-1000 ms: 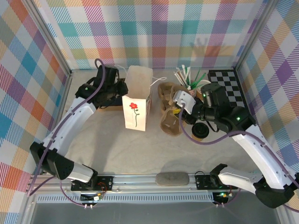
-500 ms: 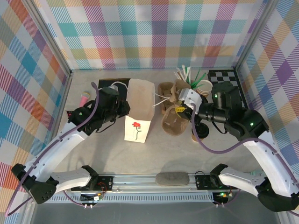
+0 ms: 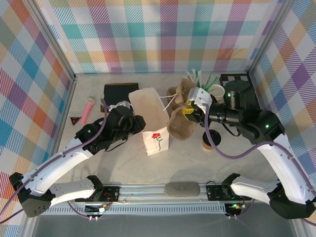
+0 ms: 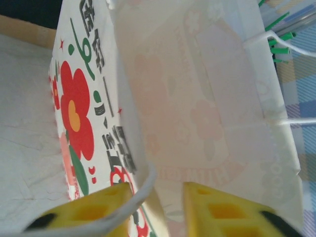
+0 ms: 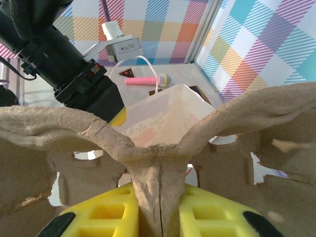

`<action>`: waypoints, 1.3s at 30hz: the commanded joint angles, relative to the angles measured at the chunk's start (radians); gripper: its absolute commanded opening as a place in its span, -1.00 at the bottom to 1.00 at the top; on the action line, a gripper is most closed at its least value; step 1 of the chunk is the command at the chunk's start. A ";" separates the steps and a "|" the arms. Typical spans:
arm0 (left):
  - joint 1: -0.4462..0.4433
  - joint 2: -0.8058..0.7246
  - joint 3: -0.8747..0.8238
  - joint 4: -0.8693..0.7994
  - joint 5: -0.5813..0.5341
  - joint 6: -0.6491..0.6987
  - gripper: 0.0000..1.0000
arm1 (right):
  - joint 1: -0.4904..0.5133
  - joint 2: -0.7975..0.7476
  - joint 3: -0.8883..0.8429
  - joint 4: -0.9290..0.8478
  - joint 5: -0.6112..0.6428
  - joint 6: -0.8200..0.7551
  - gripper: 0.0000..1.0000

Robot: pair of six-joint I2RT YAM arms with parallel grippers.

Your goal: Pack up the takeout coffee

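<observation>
The takeout coffee, a brown kraft cup [image 3: 210,141] with a dark top, stands on the table under my right arm. A white paper bag [image 3: 154,118] with a red flower print stands open at the centre. My left gripper [image 3: 139,126] is at the bag's left rim. In the left wrist view its yellow jaws [image 4: 158,190] stand apart, open, with the bag's wall [image 4: 197,98] and white cord handle between them. My right gripper [image 5: 158,197] is shut on the centre ridge of a brown pulp cup carrier [image 5: 64,133], held in the air just right of the bag [image 5: 163,108].
A pink cup of straws [image 3: 216,90] stands at the back right beside a checkerboard [image 3: 237,78]. A cardboard box with a black inside [image 3: 118,91], a pink toy microphone [image 3: 87,107] and a small triangle [image 3: 75,119] lie at the back left. Plaid walls enclose the table.
The bag and my left gripper have shifted toward the front and right, and the left jaws have parted. My right gripper has lifted the carrier.
</observation>
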 commanded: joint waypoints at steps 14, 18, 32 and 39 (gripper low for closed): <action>-0.023 -0.153 0.067 -0.192 -0.193 0.112 0.42 | 0.027 0.247 0.233 -0.028 -0.162 -0.116 -0.56; -0.015 -0.164 0.070 -0.185 -0.207 0.126 0.48 | 0.027 0.371 0.350 -0.065 -0.185 -0.169 -0.57; 0.293 -0.188 -0.028 -0.031 0.124 0.130 0.41 | 0.027 0.776 0.724 -0.321 -0.261 -0.402 -0.58; 0.345 -0.153 -0.052 0.032 0.200 0.120 0.26 | 0.027 0.876 0.817 -0.442 -0.263 -0.458 -0.58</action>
